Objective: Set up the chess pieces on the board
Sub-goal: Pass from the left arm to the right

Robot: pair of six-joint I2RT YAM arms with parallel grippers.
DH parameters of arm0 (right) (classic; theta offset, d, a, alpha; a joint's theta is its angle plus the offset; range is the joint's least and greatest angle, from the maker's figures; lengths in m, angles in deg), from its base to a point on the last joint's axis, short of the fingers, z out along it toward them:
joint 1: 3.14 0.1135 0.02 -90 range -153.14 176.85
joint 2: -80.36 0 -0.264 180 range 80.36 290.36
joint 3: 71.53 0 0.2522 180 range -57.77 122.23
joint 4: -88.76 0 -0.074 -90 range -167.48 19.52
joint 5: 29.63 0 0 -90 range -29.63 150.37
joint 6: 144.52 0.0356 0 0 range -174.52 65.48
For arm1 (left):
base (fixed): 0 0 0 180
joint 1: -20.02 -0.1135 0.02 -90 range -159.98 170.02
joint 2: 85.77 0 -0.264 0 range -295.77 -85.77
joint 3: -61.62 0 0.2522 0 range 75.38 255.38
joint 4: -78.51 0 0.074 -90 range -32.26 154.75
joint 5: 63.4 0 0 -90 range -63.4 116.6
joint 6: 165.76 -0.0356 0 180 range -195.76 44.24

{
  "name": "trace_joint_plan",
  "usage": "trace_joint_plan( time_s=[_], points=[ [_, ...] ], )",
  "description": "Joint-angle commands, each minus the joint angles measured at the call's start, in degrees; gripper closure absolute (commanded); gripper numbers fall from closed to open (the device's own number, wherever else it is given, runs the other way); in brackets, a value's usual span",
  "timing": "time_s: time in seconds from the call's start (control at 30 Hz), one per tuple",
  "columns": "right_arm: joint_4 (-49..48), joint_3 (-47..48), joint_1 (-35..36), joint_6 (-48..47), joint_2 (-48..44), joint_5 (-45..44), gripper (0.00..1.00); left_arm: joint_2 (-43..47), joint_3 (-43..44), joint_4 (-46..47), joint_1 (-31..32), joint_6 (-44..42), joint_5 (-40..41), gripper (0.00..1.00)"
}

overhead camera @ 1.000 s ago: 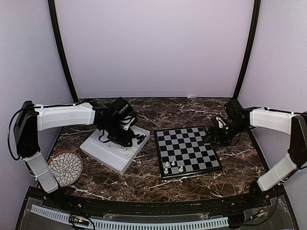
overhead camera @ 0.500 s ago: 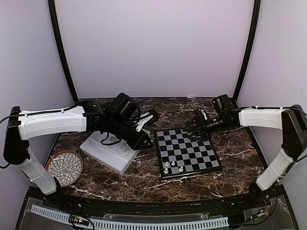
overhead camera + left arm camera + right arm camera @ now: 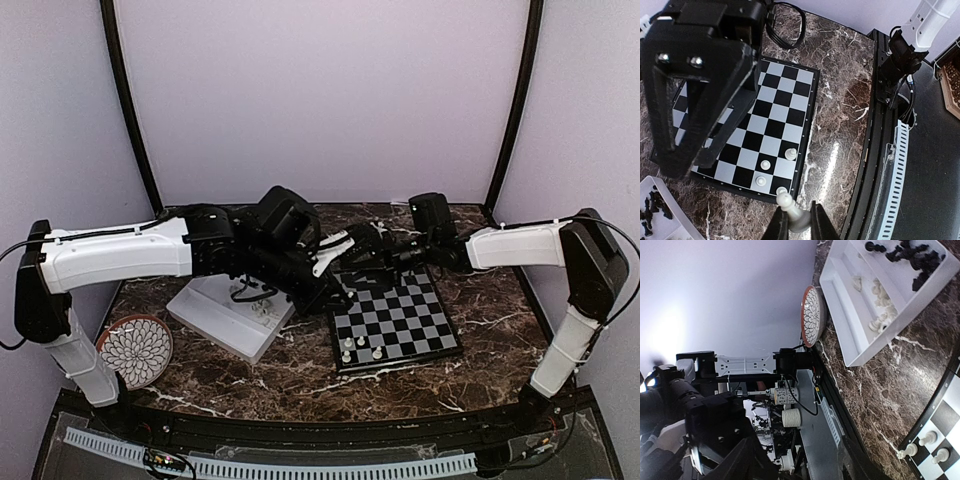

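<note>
chess piece [image 3: 790, 212], in left end effector [image 3: 797, 219]

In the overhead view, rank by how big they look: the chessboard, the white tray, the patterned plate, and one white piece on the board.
1. chessboard
2. white divided tray, nearly the same; the left arm hides part of it, so unsure
3. round patterned plate
4. white chess piece, by far smallest
</note>
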Motion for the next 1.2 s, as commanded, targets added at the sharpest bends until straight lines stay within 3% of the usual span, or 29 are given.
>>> trace_joint_plan(
  time_s=[0.0, 0.13, 0.37, 0.67, 1.17],
  points=[
    [-9.41, -0.67, 0.21, 5.87, -0.40, 2.87, 0.44, -0.13, 1.22, -1.41, 0.38, -1.41, 1.76, 0.85],
    [-9.24, -1.55, 0.20, 6.49, -2.78, 3.52, 0.45, -0.01, 1.26, -1.69, 0.38, -3.07, 2.94, 0.85],
    [1.22, 0.27, 0.23, -0.34, -5.60, 3.14, 0.48, 0.11, 1.33, -1.78, 0.38, -3.52, 4.57, 0.86],
    [6.65, 2.27, 1.98, -4.18, -4.14, 3.20, 0.55, -0.26, 2.27, -1.40, 0.38, -3.83, 5.74, 0.85],
    [8.07, 2.57, 3.19, -5.34, -5.23, 4.72, 0.64, -0.77, 2.74, -0.62, 0.42, -4.22, 8.15, 0.85]
  ],
)
